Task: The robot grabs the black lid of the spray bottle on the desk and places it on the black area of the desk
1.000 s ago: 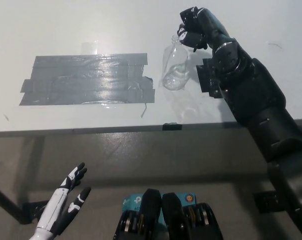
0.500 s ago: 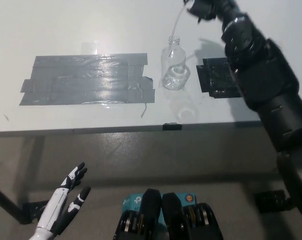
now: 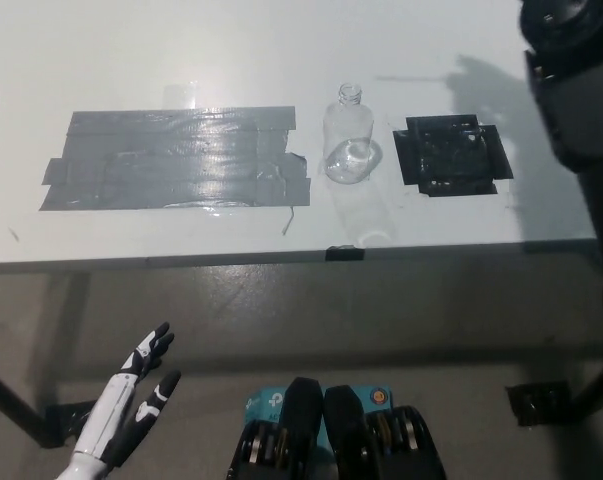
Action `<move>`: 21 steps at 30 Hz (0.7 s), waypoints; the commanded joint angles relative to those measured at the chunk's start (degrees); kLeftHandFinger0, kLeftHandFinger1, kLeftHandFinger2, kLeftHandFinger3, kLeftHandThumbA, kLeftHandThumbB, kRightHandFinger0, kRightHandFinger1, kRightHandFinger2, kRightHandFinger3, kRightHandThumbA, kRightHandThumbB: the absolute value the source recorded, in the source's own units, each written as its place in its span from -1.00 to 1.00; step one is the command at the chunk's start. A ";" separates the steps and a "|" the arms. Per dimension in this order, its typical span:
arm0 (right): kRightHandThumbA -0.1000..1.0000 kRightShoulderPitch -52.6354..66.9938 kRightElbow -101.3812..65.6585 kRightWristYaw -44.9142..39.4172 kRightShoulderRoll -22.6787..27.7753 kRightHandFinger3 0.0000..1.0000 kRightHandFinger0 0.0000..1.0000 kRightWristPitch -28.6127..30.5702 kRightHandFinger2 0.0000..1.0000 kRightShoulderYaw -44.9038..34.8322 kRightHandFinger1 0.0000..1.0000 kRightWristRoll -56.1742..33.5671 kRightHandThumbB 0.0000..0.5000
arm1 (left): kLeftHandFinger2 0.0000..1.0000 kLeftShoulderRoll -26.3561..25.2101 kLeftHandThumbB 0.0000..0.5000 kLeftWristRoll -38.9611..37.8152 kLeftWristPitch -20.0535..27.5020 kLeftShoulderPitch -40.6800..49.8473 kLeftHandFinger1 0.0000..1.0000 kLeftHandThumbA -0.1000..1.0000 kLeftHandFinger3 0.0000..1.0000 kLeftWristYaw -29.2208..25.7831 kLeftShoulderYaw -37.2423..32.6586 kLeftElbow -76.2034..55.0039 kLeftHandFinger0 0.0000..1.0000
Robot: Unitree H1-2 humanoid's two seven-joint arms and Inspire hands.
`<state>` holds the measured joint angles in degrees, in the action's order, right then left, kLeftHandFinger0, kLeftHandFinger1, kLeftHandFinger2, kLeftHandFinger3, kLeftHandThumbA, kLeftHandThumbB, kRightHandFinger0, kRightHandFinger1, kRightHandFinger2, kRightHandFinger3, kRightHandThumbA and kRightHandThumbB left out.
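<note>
**Lid out of sight, black patch lies below and left of the right arm**

The desk (image 3: 181,60) fills the upper half of the head view, white and mostly bare. On it, the largest mark is a wide grey tape patch (image 3: 171,160) toward the left. To its right stands the clear bottle (image 3: 347,145), upright, its neck open and no lid on it. Just beside the bottle, on the side away from the tape, is the black area (image 3: 451,153), a small dark square with nothing on it.

The right arm (image 3: 581,110) enters at the top right corner and runs down the right edge. Only its black casing shows; the hand is beyond the frame, so whether it is closed, and on what, cannot be told. The lid itself is not visible anywhere on the desk, so it is probably with that hidden hand, though this is a judgement only.

The left hand (image 3: 141,385) rests low at the lower left, below the desk edge, fingers spread and empty, well apart from everything.

The black area lies down and to the left of the right arm, between it and the bottle. The right arm is far the nearer, so the placing move would bring the hand back inward and down, keeping clear of the bottle beside the target.
</note>
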<state>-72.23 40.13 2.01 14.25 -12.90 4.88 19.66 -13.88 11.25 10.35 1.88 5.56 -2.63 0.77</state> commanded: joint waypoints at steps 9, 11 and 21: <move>-1.00 2.69 17.69 6.46 1.06 0.37 -1.00 7.47 0.47 -6.22 -0.25 -5.69 -0.31 | 1.00 -0.59 -0.02 -0.98 2.05 0.37 1.00 0.90 1.00 -0.39 0.76 0.54 1.00; -1.00 3.91 22.15 7.62 0.55 0.37 -0.99 9.68 0.55 -6.89 -0.19 -6.48 -0.27 | 1.00 -0.49 -0.02 -1.04 2.38 0.53 1.00 0.89 1.00 -0.53 0.85 0.76 1.00; -0.82 9.23 36.19 10.06 -3.27 0.38 -1.00 17.12 0.44 -10.90 -0.22 -11.41 -0.11 | 1.00 -0.12 -0.04 -1.53 2.17 0.95 1.00 0.92 1.00 -0.59 1.18 0.27 1.00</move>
<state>-61.34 74.90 8.69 11.66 -2.54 -4.68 11.75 -13.81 10.82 10.65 2.32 5.51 -2.15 2.03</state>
